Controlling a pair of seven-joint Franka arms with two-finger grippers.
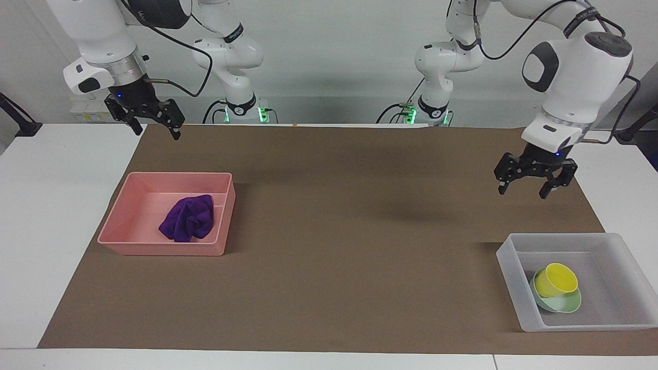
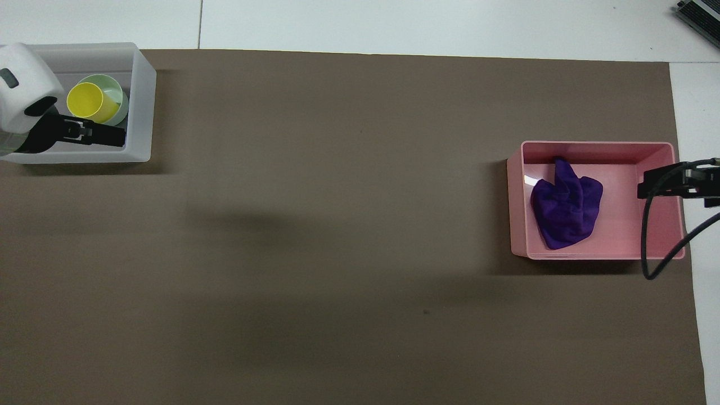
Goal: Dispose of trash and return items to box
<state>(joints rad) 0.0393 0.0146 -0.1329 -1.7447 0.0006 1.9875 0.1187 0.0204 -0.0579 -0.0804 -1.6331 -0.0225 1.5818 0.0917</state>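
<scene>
Right claw (image 1: 152,127) hangs released, empty, above the brown mat's edge near the pink tray (image 1: 126,221), which holds the purple cloth (image 1: 188,218). Left claw (image 1: 529,187), spread and empty, hovers over the mat. The yellow cup (image 1: 555,280) sits in the green bowl (image 1: 563,306) inside the box (image 1: 509,272). No legible writing.

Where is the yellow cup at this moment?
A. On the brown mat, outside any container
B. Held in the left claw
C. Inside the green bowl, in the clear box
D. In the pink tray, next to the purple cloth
C: the yellow cup sits in the green bowl inside the clear box.
</scene>
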